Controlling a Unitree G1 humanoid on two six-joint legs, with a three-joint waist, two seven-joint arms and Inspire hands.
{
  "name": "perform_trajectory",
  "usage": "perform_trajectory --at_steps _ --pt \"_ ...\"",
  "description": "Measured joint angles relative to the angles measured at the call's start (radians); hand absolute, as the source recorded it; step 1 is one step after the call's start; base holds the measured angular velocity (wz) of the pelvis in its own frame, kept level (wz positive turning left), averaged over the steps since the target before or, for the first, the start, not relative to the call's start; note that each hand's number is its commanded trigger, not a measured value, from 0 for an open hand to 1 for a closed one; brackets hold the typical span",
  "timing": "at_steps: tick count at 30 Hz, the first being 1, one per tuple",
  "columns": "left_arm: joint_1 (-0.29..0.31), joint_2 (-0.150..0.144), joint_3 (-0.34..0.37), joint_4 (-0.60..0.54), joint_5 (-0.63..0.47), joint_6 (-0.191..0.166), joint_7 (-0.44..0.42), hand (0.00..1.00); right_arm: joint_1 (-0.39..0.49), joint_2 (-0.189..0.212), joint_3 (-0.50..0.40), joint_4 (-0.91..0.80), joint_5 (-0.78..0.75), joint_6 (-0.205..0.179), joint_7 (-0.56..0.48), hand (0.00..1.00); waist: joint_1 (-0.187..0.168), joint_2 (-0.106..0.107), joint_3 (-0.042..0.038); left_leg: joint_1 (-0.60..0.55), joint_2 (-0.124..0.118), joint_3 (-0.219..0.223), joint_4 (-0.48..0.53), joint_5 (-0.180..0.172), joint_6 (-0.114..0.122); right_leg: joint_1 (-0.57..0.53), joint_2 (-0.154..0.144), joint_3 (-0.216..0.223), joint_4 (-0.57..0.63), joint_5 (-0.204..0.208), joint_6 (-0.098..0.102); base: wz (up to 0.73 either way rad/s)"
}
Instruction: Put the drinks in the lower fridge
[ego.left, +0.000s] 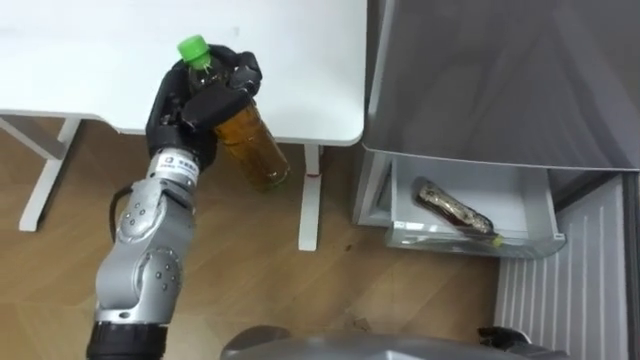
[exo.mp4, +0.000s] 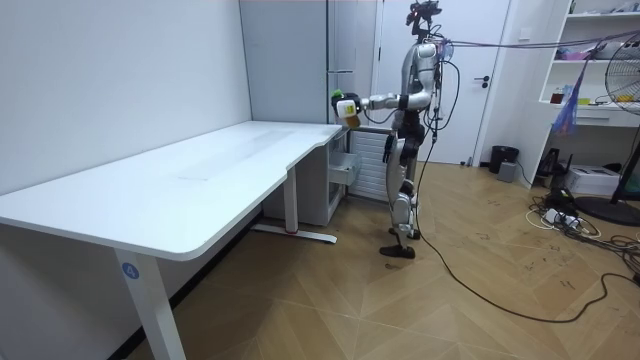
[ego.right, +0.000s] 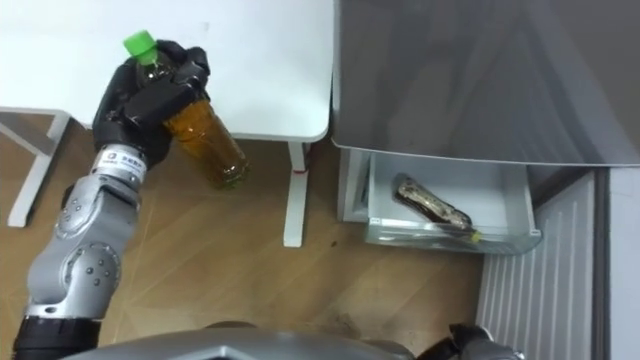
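Observation:
My left hand (ego.left: 195, 105) (ego.right: 145, 100) is shut on a bottle of amber drink (ego.left: 245, 135) (ego.right: 200, 135) with a green cap (ego.left: 192, 47). It holds the bottle tilted, cap up and to the left, above the near edge of the white table (ego.left: 300, 60). In the room view the bottle (exo.mp4: 347, 108) shows at arm's length over the table's far end. To the right, the grey fridge (ego.left: 500, 70) has its lower drawer (ego.left: 470, 215) (ego.right: 445, 210) pulled out, and a dark bottle (ego.left: 455, 210) (ego.right: 432, 207) lies on its side in it.
One of the table's white legs (ego.left: 310, 200) stands on the wooden floor between my arm and the fridge. A ribbed white panel (ego.left: 570, 290) runs along the right of the drawer. I stand at the table's end, facing the fridge (exo.mp4: 345, 60) in the corner.

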Motion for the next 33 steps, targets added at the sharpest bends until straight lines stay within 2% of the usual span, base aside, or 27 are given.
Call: perform_trajectory --at_steps 3,7,8,12,17,23,27,30,33 --pt "0.005 0.000 -0.006 0.000 0.000 0.000 -0.011 1.00 -0.015 0.008 -0.004 -0.016 0.033 -0.020 0.008 0.00 -0.001 -0.008 0.0046 -0.002 0.000 0.001 0.001 0.000 0.000 0.000 0.001 -0.001 0.000 -0.001 -0.001 0.01" --pt "0.010 0.003 -0.015 0.000 0.001 0.000 -0.011 1.00 -0.017 0.030 0.000 -0.114 0.079 -0.033 0.044 0.00 -0.001 -0.009 0.0036 -0.004 0.000 0.001 0.001 0.000 0.000 -0.002 0.001 0.000 0.000 -0.001 -0.001 0.00" --pt "0.014 0.007 -0.020 0.000 0.000 0.000 -0.012 1.00 -0.017 0.036 0.006 -0.140 0.089 -0.045 0.064 0.00 -0.001 -0.010 0.0030 -0.001 0.001 0.001 0.001 0.000 0.000 0.000 0.001 0.000 0.000 -0.001 -0.001 0.00" --pt "0.019 0.006 -0.027 0.012 -0.001 -0.002 -0.020 1.00 -0.018 0.041 0.070 -0.202 0.103 -0.078 0.131 0.00 0.002 -0.010 0.0027 0.007 0.001 0.001 0.000 0.000 0.000 0.012 0.001 -0.005 0.001 -0.001 -0.001 0.06" --pt "0.035 0.006 -0.049 0.025 0.002 -0.002 -0.020 1.00 -0.005 0.055 0.117 -0.257 0.100 -0.077 0.187 0.00 0.004 -0.011 0.0027 0.002 0.001 0.002 0.001 0.000 0.000 0.013 0.001 -0.016 0.001 -0.001 -0.001 0.08" --pt "0.045 0.005 -0.081 0.046 0.003 -0.002 -0.052 1.00 0.011 0.060 0.119 -0.390 0.094 -0.075 0.273 0.00 0.001 -0.012 0.0018 -0.005 0.001 0.005 0.005 0.000 0.000 0.008 0.000 -0.020 0.003 -0.001 -0.001 0.00" --pt "0.046 0.003 -0.084 0.046 0.003 -0.002 -0.069 1.00 0.047 0.061 0.120 -0.521 0.071 -0.066 0.345 0.00 -0.004 -0.019 -0.0014 -0.013 0.002 0.008 0.015 0.000 0.000 0.002 0.000 -0.019 0.006 -0.001 -0.001 0.00" --pt "0.045 0.003 -0.084 0.046 0.024 -0.002 -0.079 1.00 0.050 0.057 0.141 -0.578 0.064 -0.049 0.389 0.00 -0.002 -0.022 -0.0017 -0.016 0.004 0.007 0.016 0.000 0.000 -0.005 0.000 -0.016 0.013 -0.001 -0.001 0.00" --pt "0.045 0.010 -0.085 0.046 0.043 -0.002 -0.082 1.00 0.051 0.056 0.167 -0.638 0.065 -0.048 0.444 0.00 -0.001 -0.023 -0.0012 -0.012 0.004 0.007 0.017 0.000 0.000 -0.004 0.000 -0.016 0.021 -0.001 -0.001 0.00"
